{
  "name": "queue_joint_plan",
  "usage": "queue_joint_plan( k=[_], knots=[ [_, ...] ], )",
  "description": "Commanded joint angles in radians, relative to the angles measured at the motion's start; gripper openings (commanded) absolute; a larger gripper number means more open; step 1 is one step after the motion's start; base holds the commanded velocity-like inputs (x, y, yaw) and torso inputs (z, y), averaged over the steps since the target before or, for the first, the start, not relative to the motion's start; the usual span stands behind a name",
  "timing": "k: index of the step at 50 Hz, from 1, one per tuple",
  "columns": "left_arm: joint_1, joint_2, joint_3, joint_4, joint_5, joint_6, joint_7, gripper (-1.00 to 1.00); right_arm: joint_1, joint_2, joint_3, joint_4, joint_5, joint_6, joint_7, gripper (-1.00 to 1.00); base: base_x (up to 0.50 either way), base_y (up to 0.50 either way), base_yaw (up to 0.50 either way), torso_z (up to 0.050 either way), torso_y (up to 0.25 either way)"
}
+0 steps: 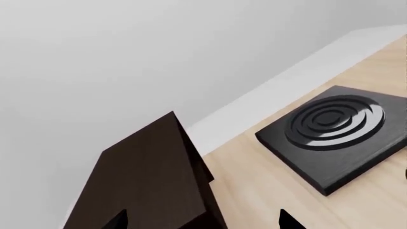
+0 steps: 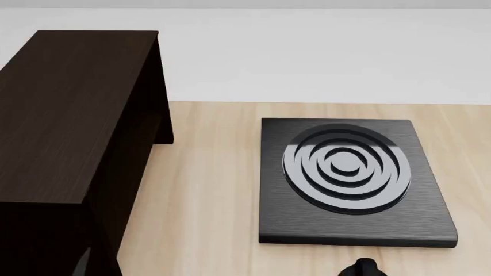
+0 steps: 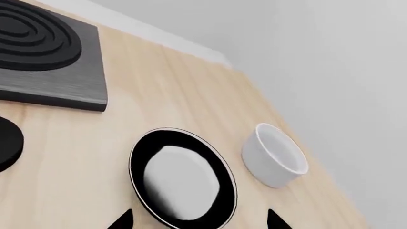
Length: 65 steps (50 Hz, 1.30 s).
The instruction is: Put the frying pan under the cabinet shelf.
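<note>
The frying pan point(image 3: 181, 181), round and black with a thin light rim and pale glossy inside, lies on the wooden table in the right wrist view; its handle is out of view. My right gripper point(image 3: 197, 220) is open, its two fingertips standing either side of the pan's near edge. The cabinet shelf point(image 2: 69, 132) is the large dark brown unit at the left of the head view; it also shows in the left wrist view point(image 1: 146, 181). My left gripper point(image 1: 203, 220) is open and empty above the shelf's corner. A bit of the left gripper shows at the bottom left of the head view.
A square black plate with concentric rings point(image 2: 349, 178) lies right of the shelf, also in the left wrist view point(image 1: 337, 133) and right wrist view point(image 3: 45, 57). A small black knob point(image 2: 362, 268) sits in front of it. A white cup point(image 3: 273, 155) stands beside the pan.
</note>
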Motion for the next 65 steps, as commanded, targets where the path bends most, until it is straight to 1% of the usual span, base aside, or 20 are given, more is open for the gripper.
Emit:
queue_joint_plan(
  k=[1,6,11,19,25,33,44,50,56,60,65],
  knots=[
    [-0.003,0.000,-0.008,0.000,-0.013,0.000,0.001,1.00,-0.056,0.007,0.012,0.028,0.039,0.011,0.023,1.00,0.00,0.00,0.00,0.000,0.000],
    [-0.004,0.000,-0.023,0.000,-0.026,0.008,0.001,1.00,-0.088,0.004,0.018,0.066,0.108,-0.005,0.083,1.00,0.00,0.00,0.00,0.000,0.000],
    [-0.003,0.000,-0.014,0.000,-0.017,0.010,0.001,1.00,-0.104,0.007,0.024,0.101,0.171,-0.017,0.138,1.00,0.00,0.00,0.00,0.000,0.000],
    [0.010,0.000,-0.002,0.000,-0.008,0.021,0.001,1.00,-0.128,0.017,0.039,0.142,0.243,-0.022,0.187,1.00,0.00,0.00,0.00,0.000,0.000],
    [0.011,0.000,-0.015,-0.006,-0.023,0.051,0.001,1.00,-0.144,0.019,0.048,0.173,0.284,-0.040,0.220,1.00,0.00,0.00,0.00,0.000,0.000],
    [0.018,0.000,-0.006,-0.016,-0.026,0.069,0.001,1.00,-0.151,0.035,0.081,0.184,0.323,-0.030,0.226,1.00,0.00,0.00,0.00,0.000,0.000],
    [-0.015,0.000,0.016,-0.058,-0.032,0.063,0.001,1.00,-0.158,0.037,0.189,0.214,0.409,-0.049,0.233,1.00,0.00,0.00,0.00,0.000,0.000],
    [-0.007,0.000,0.016,-0.053,-0.034,0.073,0.001,1.00,-0.166,0.036,0.243,0.227,0.454,-0.063,0.231,1.00,0.00,0.00,0.00,0.000,0.000],
    [-0.008,0.000,0.022,-0.049,-0.035,0.079,0.001,1.00,-0.169,0.037,0.255,0.266,0.484,-0.081,0.239,1.00,0.00,0.00,0.00,0.000,0.000],
    [-0.033,0.000,0.059,-0.079,-0.018,0.051,0.001,1.00,-0.163,0.043,0.257,0.293,0.501,-0.082,0.242,1.00,0.00,0.00,0.00,0.000,0.000],
    [-0.049,0.000,0.072,-0.099,-0.015,0.034,0.001,1.00,-0.155,0.045,0.261,0.339,0.523,-0.098,0.254,1.00,0.00,0.00,0.00,0.000,0.000]
  ],
)
